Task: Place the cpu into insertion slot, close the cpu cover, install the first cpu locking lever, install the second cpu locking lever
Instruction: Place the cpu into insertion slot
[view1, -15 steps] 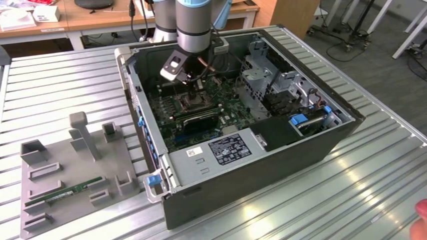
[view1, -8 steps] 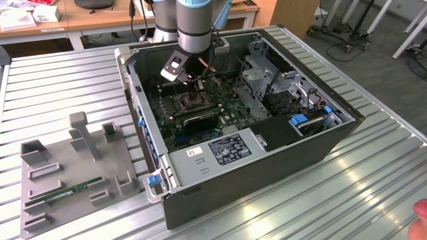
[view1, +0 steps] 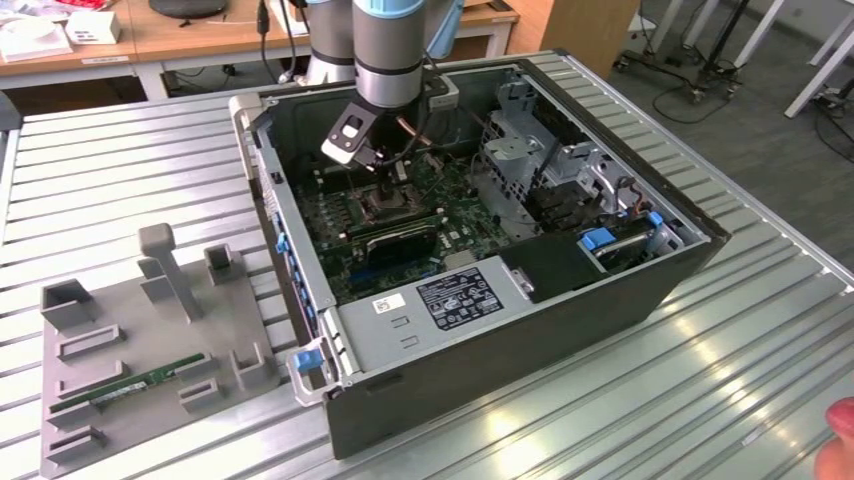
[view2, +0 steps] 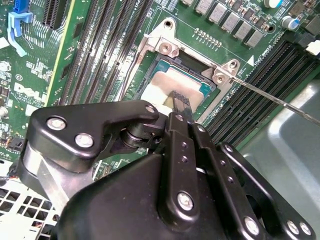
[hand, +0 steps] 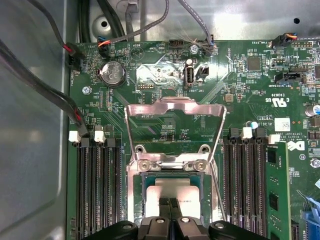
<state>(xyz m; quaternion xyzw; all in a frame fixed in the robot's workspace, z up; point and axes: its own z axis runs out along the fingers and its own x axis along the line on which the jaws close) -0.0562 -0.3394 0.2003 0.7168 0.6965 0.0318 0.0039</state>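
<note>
Second wrist view: gripper (view2: 181, 98) body hides part of the cpu (view2: 162, 85) and its socket. Thin lever rod (view2: 280, 102) runs off the picture's edge.
First wrist view: cpu partly under the jaws, then cut by the edge.
Exterior view: socket behind the arm (view1: 390, 60), detail too small. Pinkish shape (view1: 841, 432) at the corner, cropped and blurred.

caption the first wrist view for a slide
Hand at the cpu lying in its socket, cpu cover raised open
</note>
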